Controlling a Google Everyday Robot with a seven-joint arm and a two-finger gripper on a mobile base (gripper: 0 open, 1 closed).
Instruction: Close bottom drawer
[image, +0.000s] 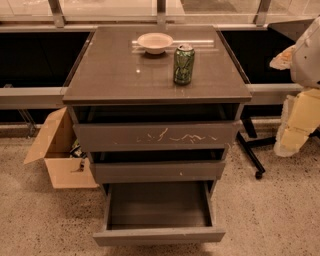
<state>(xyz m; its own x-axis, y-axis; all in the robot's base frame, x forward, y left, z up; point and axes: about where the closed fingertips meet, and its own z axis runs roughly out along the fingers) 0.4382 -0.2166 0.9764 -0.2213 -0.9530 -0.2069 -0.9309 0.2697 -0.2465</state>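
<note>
The bottom drawer (159, 235) is a dark grey shallow tray with a slim plain front. It is pulled far out at floor level, and its empty inside (159, 205) shows. Above it, the middle drawer (157, 171) with a small white chip and the taller top drawer (155, 135) with white scratch marks each stand slightly open. My arm and gripper (295, 127) are at the right edge of the view, white and pale yellow. They hang higher than the top drawer, well to the right of the cabinet and apart from it.
A white bowl (155, 42) and a green can (184, 64) stand on the cabinet top (115, 75). An open cardboard box (60, 155) sits on the floor to the left. A black wheeled stand leg (250, 155) lies to the right of the cabinet. Speckled floor lies in front.
</note>
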